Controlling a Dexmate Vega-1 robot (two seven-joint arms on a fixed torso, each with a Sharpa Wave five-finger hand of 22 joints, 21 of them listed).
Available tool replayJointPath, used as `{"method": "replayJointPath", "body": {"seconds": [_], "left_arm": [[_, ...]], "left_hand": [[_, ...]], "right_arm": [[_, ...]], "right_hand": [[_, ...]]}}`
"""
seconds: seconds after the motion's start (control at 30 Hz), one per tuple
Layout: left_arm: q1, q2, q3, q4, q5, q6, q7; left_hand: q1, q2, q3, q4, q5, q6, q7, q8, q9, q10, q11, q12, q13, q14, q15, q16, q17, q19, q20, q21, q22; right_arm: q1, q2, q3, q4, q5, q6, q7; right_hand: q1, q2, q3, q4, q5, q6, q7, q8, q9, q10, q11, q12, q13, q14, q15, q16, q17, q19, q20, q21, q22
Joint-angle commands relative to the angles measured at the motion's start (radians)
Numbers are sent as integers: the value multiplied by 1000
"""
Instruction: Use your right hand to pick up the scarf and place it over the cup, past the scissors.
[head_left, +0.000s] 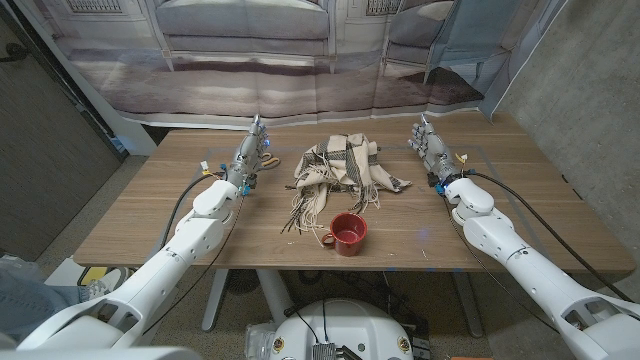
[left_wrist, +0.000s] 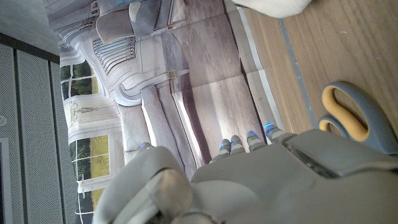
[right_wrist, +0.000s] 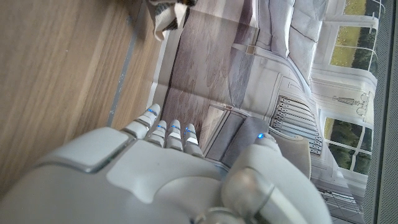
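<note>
A beige and brown striped scarf lies bunched at the table's middle, its fringe trailing toward a red cup that stands upright nearer the front edge. My right hand stands to the right of the scarf, fingers stretched and apart, holding nothing. A corner of the scarf lies beyond its fingertips in the right wrist view. My left hand stands to the left of the scarf, also with nothing in it. Scissors with grey and yellow handles lie on the wood beside it.
A printed backdrop hangs just behind the table's far edge. Thin tape lines run along the wood near that edge. Bare tabletop stretches on both sides of the cup. Cables run along both forearms.
</note>
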Motion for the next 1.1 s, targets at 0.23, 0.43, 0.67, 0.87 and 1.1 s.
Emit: {"method": "replayJointPath", "body": {"seconds": [0.23,0.43,0.67,0.87,1.1], "left_arm": [[4,-84,-116,-9,126,112,-89],[24,-87,-147,-43,152,142,-75],[37,-99,-165,-57,164,132,-86],[43,-104,-172,-62,173,109,-95],[50,-105,-177,-55,189,46,-101]], "left_hand": [[13,4,-3,3,8,-93,4,2,5,-121,4,6,2,-156,6,2,3,-167,3,3,4],[14,6,-4,2,9,-93,8,1,5,-116,7,7,2,-151,7,3,3,-162,5,3,4],[15,8,-6,0,11,-86,10,3,5,-110,9,9,1,-143,8,5,2,-156,7,4,4],[18,10,-9,-3,13,-69,8,9,5,-91,8,15,1,-123,5,10,2,-142,6,7,3],[26,13,-13,-9,17,-39,3,17,5,-57,-1,26,1,-90,0,17,1,-117,10,12,3]], "right_arm": [[-8,0,4,-20,-6,7,-11],[1,5,2,-6,-9,18,-2],[16,24,-3,12,-18,48,2],[18,34,-6,13,-30,73,-1],[17,31,-11,-1,-38,74,1]], "right_hand": [[12,3,-2,3,6,3,7,6,3,6,9,9,3,1,0,5,4,9,-1,5,3],[14,4,-2,2,6,6,7,7,3,11,8,11,3,6,-2,6,4,15,-1,6,3],[19,6,-1,-1,6,18,5,11,3,24,8,16,3,19,-7,9,4,23,-1,8,3],[25,9,1,-5,7,39,5,18,3,37,7,20,3,27,-6,9,3,26,-1,8,3],[29,11,2,-7,7,41,3,17,3,45,5,23,3,36,-8,10,3,32,0,9,3]]}}
